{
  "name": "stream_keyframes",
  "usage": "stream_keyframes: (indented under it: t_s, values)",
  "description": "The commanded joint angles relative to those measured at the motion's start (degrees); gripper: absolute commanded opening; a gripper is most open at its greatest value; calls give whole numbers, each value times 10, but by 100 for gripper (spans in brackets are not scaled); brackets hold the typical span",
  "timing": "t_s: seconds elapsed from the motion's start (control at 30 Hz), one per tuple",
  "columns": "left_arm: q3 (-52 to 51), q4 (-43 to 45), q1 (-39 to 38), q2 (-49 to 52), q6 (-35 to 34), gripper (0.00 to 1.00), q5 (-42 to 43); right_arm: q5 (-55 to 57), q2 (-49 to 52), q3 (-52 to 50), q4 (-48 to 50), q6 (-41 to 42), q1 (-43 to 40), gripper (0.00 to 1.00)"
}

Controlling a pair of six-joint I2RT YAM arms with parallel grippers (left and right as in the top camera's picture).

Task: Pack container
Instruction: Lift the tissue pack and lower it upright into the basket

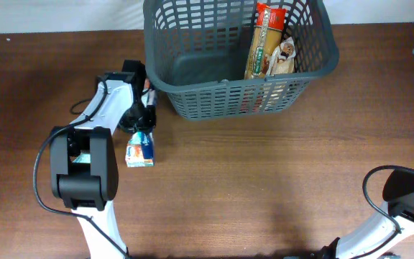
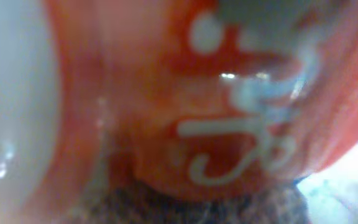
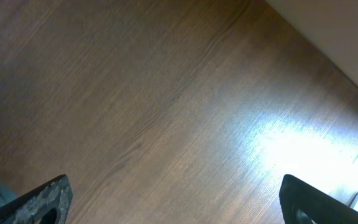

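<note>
Left gripper (image 1: pixel 141 124), in the overhead view, stood at the upper end of a small carton (image 1: pixel 140 150) lying on the table (image 1: pixel 264 187). Its fingers were hidden beneath the arm from above and absent from the left wrist view, which the carton (image 2: pixel 229 124) filled at very close range, so whether they were clamped or apart could not be told. Right gripper (image 3: pixel 174 186) was spread wide, its fingers (image 3: pixel 45 199) at the two lower corners of its view with only bare wood between them, holding nothing; that arm sat at the near right edge of the table, well apart from everything else. The basket (image 1: pixel 214 101) stood upright at the far edge, centre, just beside the left arm. Progress, as judged: partly packed. Two items already lay inside, toward its right side: a long pasta pack (image 1: pixel 264 39) and a pale packet (image 1: pixel 286 56) touching it, with the left part of the floor bare. The carton lay outside, near the basket's front left corner, and a small teal item near it was also left to load. Writing: white cursive on red-orange across the carton, too blurred to read; the blue and orange print on its top and the pasta pack's red header and green label were too small to read
</note>
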Motion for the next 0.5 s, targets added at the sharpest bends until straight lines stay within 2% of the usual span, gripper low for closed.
stream_keyframes:
  t_s: [0.0,0.13,0.27,0.47]
  values:
    - [63,-31,44,-13,-92,2,-69,-3,-5,-3,1,5,-1,99]
    - [132,-73,93,-38,-94,2,-78,-3,-5,-3,1,5,-1,99]
    - [229,-121,128,-74,-125,2,-130,-3,-5,-3,1,5,-1,99]
    - [391,-160,107,-127,-123,2,-128,-3,-5,-3,1,5,-1,99]
